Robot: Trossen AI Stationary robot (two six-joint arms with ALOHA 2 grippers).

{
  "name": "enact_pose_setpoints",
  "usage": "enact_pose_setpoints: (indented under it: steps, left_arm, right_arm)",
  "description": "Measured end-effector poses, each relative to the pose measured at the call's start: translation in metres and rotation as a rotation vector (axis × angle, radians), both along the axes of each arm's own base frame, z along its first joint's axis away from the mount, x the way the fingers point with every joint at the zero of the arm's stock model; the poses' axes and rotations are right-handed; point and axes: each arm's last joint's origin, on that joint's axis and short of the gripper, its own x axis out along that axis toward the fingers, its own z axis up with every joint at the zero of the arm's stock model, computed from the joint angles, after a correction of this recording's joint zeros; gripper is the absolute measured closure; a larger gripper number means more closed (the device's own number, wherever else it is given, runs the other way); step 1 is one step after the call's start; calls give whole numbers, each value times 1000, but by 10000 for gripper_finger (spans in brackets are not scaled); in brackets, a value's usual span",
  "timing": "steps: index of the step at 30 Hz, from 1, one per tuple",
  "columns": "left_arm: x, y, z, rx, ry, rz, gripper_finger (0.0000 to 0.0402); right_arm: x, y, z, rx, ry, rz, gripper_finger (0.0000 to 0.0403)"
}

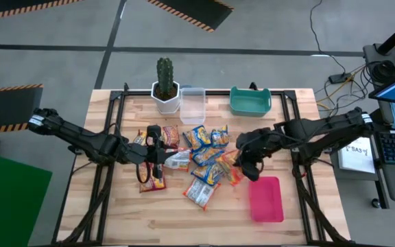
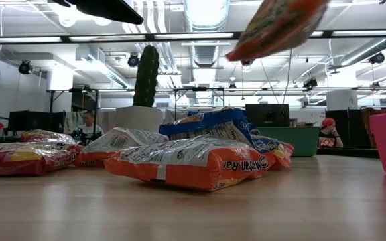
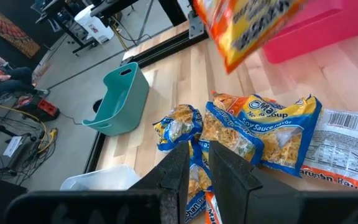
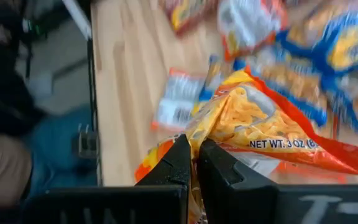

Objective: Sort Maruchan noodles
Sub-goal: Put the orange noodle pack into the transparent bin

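Orange noodle packet (image 4: 272, 127) pinched aloft by right gripper (image 4: 193, 155), left gripper (image 3: 196, 163) nearly closed, empty

The table's (image 1: 115, 219) near strip was left bare; the middle was blocked by packets (image 1: 204, 161), the far edge by cactus (image 1: 164, 75) and bins (image 1: 250, 101).

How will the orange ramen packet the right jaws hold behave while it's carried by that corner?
The orange packet, pinched at one edge by the right gripper, hangs tilted, so it will likely swing. Its crinkly glossy film may slip. It sags little, so the noodle block inside is probably stiff, light, and brittle if dropped.
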Motion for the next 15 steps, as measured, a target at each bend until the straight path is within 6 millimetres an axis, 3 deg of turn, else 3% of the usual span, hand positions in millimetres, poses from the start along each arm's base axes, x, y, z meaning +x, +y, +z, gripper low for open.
enact_pose_setpoints:
  steps: [7,15]
  left_arm:
    - [0,0,0,-13,-4,6,357]
    - [0,0,0,-17,-5,8,357]
  right_arm:
    - [-18,20,30,73,132,60,394]
    - [-45,44,22,17,320,159,394]
